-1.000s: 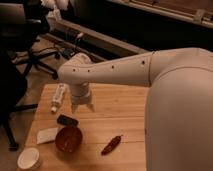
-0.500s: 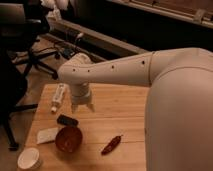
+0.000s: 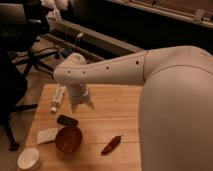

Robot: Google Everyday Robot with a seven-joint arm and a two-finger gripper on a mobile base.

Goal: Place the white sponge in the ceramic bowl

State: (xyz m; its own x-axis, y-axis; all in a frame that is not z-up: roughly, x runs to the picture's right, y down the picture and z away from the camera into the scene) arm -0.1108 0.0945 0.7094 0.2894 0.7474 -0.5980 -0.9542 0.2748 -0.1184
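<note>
The white sponge (image 3: 47, 135) lies flat on the wooden table (image 3: 112, 107), just left of the ceramic bowl (image 3: 68, 139), which is reddish-brown with an orange-red inside. The sponge's edge is close to the bowl's rim. My gripper (image 3: 82, 105) hangs from the white arm above the table, behind the bowl and to the right of the sponge. Its two fingers point down with a gap between them and hold nothing.
A dark flat block (image 3: 67, 120) lies just behind the bowl, under the gripper. A white bottle (image 3: 58, 98) lies at the table's left edge. A white cup (image 3: 29, 159) stands at the front left corner. A red chili pepper (image 3: 111, 144) lies right of the bowl. Office chairs stand to the left.
</note>
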